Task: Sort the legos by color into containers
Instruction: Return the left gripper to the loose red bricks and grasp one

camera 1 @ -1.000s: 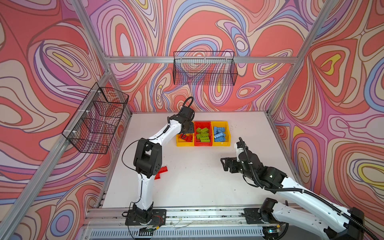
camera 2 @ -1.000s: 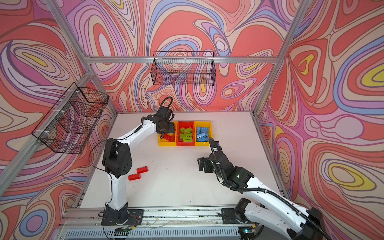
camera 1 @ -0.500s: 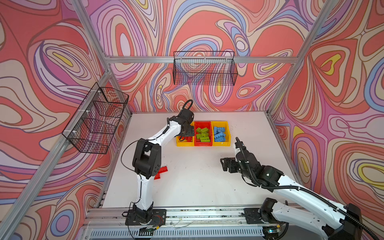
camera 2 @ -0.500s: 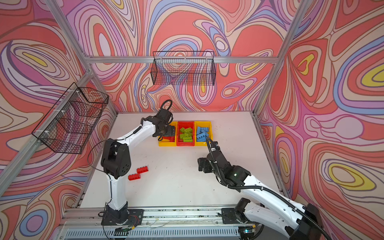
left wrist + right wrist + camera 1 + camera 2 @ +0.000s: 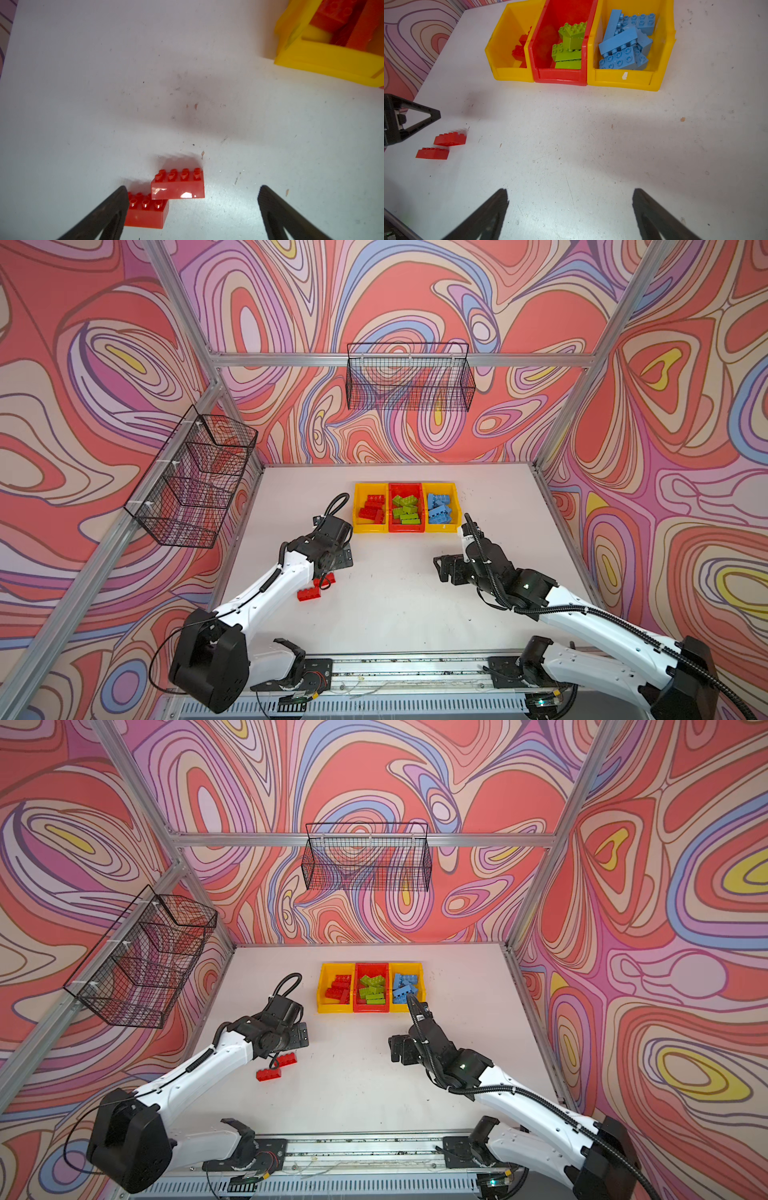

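A: Left gripper (image 5: 192, 188), jaws?

B: Spread wide, nothing held. In the left wrist view a red studded rectangular plastic brick (image 5: 177, 187) is seen lying studs-up on the table in the gap, clear of both fingers. A second red brick (image 5: 145, 214) is set just beside it, staggered. One end of it is overlapped by a black finger (image 5: 112, 205). Contact there cannot be told.

A: Right gripper (image 5: 570, 190)?

B: Also spread wide and empty. It is held over the bare white tabletop (image 5: 571, 145), well apart from both loose bricks and short of the bins.

A: Containers?

B: Three small open-top plastic bins are joined in a row toward the back of the table. A left yellow bin (image 5: 370, 527), a middle red bin (image 5: 406, 527) and a right yellow bin (image 5: 442, 529) are noted.

A: Contents?

B: Red bricks (image 5: 372, 506) are piled in the left yellow bin. Lime-green bricks (image 5: 405, 508) are in the middle red bin, and light-blue bricks (image 5: 439, 508) in the right yellow bin.

A: Loose pieces?

B: The two red bricks are recorded in both top views on the left side of the table. They lie in front of the bins, apart from them, beside the left arm's wrist. One is partly hidden by that arm in a top view.
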You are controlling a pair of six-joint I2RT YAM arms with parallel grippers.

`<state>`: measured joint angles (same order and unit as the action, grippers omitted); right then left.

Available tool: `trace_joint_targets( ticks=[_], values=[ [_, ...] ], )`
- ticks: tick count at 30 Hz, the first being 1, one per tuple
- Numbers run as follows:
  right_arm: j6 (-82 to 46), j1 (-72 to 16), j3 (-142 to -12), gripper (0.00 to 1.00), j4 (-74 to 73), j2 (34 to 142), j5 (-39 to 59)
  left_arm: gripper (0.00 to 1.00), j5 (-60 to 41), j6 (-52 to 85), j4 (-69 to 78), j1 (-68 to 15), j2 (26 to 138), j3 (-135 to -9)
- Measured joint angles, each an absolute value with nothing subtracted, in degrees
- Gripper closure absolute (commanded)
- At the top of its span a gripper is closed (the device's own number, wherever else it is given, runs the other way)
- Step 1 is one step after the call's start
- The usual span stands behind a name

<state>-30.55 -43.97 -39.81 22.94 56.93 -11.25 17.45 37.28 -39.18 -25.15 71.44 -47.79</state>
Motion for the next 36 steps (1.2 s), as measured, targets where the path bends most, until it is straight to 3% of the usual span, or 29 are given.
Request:
trace_joint_targets(
  ticks=[22,31,36],
  values=[
    [-32.29,-43.97,-38.61,0.02,23.68,52.03,-9.61,0.0,10.04,39.29,-27.81,-19.22,75.33,-36.86],
    [-32.29,-43.97,-38.59,0.02,23.64,52.27,-9.61,0.16,7.25,39.97,-25.69,-19.11,76.01,-36.07],
    [-32.29,-43.97,-38.41,0.02,23.81,52.21,-9.65,0.3,6.0,40.64,-24.88,-19.14,77.89,-35.68]
  ],
)
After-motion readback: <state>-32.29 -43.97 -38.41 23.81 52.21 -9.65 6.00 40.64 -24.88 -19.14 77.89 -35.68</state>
